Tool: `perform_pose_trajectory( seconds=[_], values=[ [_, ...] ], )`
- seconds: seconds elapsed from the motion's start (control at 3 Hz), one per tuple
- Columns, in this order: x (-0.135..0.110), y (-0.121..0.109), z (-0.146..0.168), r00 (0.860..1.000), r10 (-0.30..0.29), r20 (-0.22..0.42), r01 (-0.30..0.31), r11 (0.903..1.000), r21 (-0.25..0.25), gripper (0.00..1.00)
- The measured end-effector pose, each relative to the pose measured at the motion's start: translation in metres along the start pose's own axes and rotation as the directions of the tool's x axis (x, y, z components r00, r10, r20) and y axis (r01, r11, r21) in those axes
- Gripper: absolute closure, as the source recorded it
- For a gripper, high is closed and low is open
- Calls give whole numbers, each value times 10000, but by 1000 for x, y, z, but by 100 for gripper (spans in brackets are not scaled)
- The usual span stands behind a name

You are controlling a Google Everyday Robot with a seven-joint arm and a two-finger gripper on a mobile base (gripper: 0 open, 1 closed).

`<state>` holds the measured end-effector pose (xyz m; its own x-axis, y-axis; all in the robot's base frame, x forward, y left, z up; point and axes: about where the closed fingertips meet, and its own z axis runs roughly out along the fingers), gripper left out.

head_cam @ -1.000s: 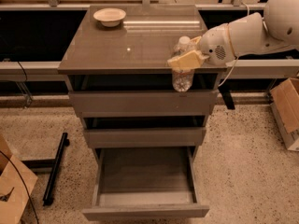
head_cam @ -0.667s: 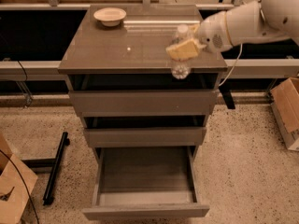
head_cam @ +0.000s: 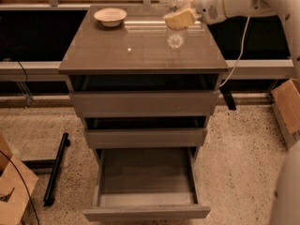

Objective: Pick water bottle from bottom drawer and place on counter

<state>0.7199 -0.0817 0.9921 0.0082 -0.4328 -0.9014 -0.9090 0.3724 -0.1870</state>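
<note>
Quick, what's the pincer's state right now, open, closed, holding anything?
Pincer: closed on the water bottle, over the back right part of the counter.

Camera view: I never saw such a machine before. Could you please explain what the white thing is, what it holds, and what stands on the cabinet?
The white thing is a robot arm. Its yellowish gripper is shut on a clear water bottle, held over the counter near its back right. A bowl sits at the back left. The single camera looks down at the cabinet from its front. The bottom drawer is pulled open.
</note>
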Motion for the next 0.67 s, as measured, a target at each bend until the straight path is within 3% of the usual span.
perform_pose_trajectory(
  seconds=[0.33, 0.67],
  values=[
    [-4, -31, 14, 9990, -199, 409, 190, 9996, 218, 100],
    [8, -53, 27, 9994, 30, 346, -44, 9991, 422, 81]
  ],
)
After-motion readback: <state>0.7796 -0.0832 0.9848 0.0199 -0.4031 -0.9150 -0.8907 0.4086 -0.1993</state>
